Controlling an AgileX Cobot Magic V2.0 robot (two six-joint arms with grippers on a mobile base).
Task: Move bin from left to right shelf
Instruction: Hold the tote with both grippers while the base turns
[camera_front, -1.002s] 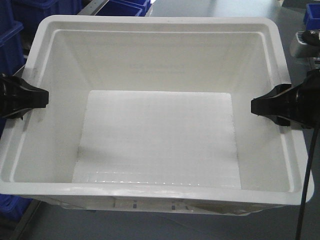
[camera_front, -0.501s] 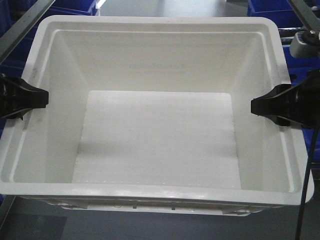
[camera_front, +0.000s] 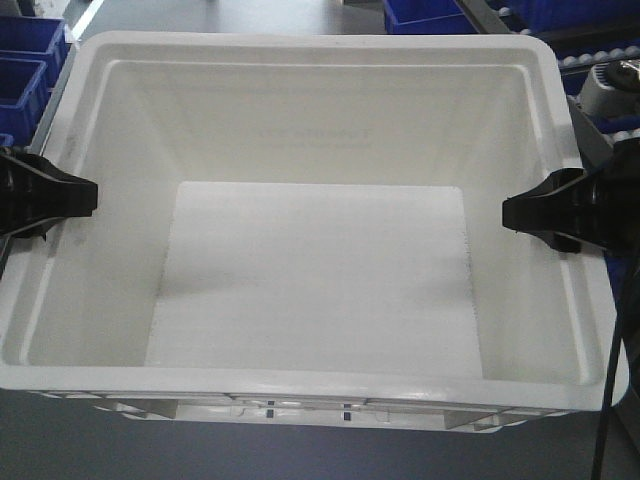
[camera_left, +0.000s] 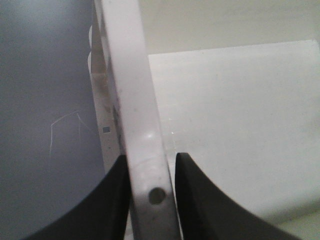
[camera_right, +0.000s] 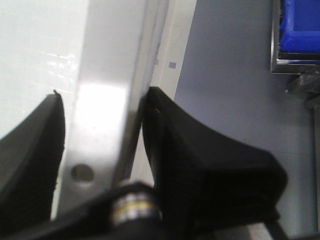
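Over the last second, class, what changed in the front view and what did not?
The surroundings slid leftward behind the bin: the blue crates shifted left and a roller track appeared, so the robot is probably swinging right. Its rims stay clamped by the left gripper and right gripper.

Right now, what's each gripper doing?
Left gripper: closed on the left rim of the bin.
Right gripper: closed on the bin's right rim.

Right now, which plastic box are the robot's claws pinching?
The large white translucent plastic bin: the left gripper and right gripper clamp its side rims. The dark blue plastic crates sit untouched behind it.
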